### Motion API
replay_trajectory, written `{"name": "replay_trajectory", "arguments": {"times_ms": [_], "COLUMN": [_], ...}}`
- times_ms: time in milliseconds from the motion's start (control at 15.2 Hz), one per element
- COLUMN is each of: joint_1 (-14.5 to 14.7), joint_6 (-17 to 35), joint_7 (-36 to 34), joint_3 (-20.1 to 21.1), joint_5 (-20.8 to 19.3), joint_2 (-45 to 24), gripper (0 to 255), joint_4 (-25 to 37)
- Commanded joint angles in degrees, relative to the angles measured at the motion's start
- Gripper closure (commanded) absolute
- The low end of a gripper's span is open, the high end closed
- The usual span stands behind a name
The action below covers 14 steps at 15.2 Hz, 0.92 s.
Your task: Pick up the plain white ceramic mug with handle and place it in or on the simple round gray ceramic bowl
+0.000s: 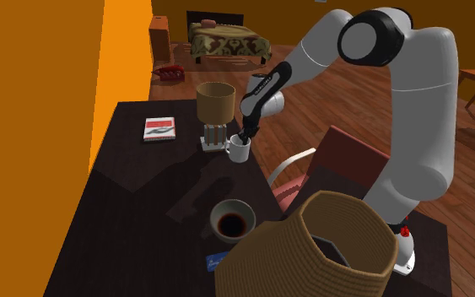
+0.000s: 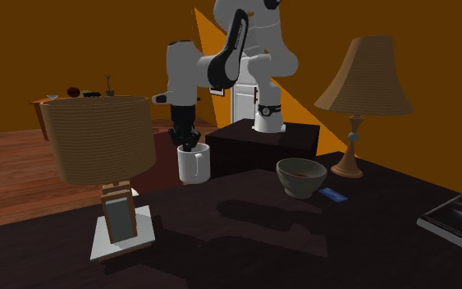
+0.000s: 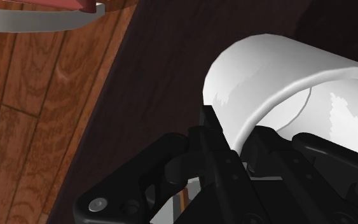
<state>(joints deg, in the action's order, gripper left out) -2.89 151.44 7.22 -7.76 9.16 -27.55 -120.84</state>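
One wall of the white mug [image 1: 239, 152] is all that the pincer [image 1: 244, 135] is taking, and that is what is worrying me: held by the rim alone, the mug could be swinging or slipping loose on the lift, and its handle could be catching the small lamp [image 1: 215, 103] standing just beside it. The pincer is reaching down from above, narrowly parted, one finger going inside the mug and the other pressing its outer face, so it appears to be clasping that wall. The mug appears to be held just above the dark bench [image 1: 134, 219], near the edge facing the red chair [image 1: 349, 156]. The grey bowl [image 2: 301, 185] is waiting well apart along the bench, beside a blue card [image 1: 216, 261] and a big woven lampshade [image 1: 311, 253] that could be crowding my approach.
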Motion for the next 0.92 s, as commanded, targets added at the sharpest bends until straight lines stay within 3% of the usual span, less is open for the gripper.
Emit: {"name": "replay_trajectory", "arguments": {"times_ms": [0, 858], "joint_1": [0.3, 1.4], "joint_6": [-1.1, -9.1], "joint_7": [-0.3, -2.1], "joint_3": [-0.3, -1.9], "joint_5": [-0.4, -2.9], "joint_2": [1.5, 9.4], "gripper": [255, 255], "joint_4": [-0.4, -0.3]}}
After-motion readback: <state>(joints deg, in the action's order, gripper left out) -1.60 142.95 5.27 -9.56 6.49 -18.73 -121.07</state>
